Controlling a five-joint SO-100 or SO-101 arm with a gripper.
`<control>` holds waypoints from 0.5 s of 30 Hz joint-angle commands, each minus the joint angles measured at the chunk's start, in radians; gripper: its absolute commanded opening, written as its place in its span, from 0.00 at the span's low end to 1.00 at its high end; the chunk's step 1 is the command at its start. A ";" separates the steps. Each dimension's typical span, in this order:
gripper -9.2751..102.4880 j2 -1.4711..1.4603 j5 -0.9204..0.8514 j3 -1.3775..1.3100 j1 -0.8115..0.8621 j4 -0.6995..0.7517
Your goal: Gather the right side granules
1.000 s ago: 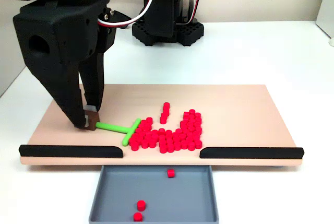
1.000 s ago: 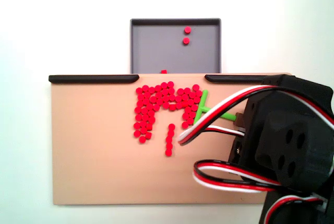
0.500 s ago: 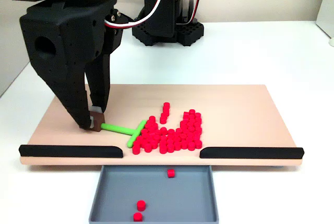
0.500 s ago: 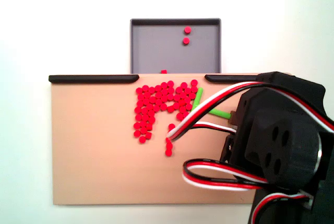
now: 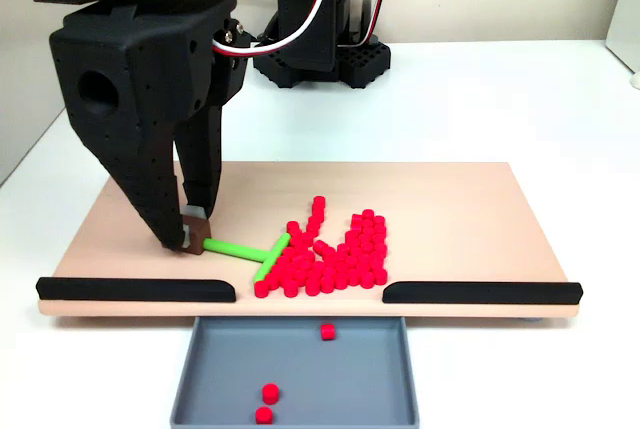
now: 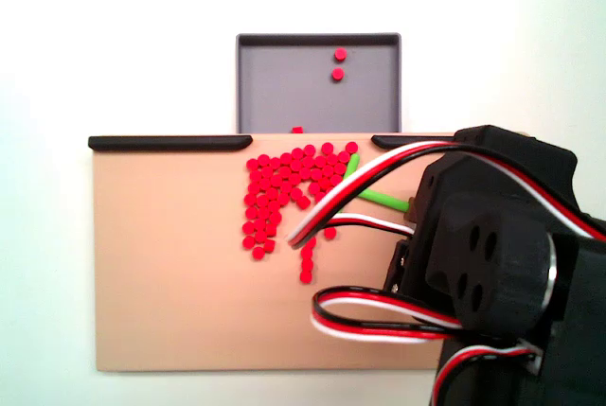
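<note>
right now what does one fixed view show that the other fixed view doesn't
In a fixed view the gripper is seen shut on the end of the green stick, with the arm base behind. In a fixed view the wires cross the granules, and the board lies in full depth. Both fixed views share the grey tray holding three granules.

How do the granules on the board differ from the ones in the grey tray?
The granules on the board number in the dozens, while the granules in the grey tray are just three. The board ones are packed into a touching cluster against the green T-shaped stick; the tray ones lie scattered, one near the tray's board-side edge and two close together farther out. Both are the same bright red stubby pellets.
</note>
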 commanded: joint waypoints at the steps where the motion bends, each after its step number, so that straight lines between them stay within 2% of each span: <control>1: 0.08 0.037 -0.029 -0.015 0.015 0.012; 10: 0.08 0.147 -0.075 -0.015 0.095 0.008; 15: 0.08 0.225 0.012 0.002 0.118 0.023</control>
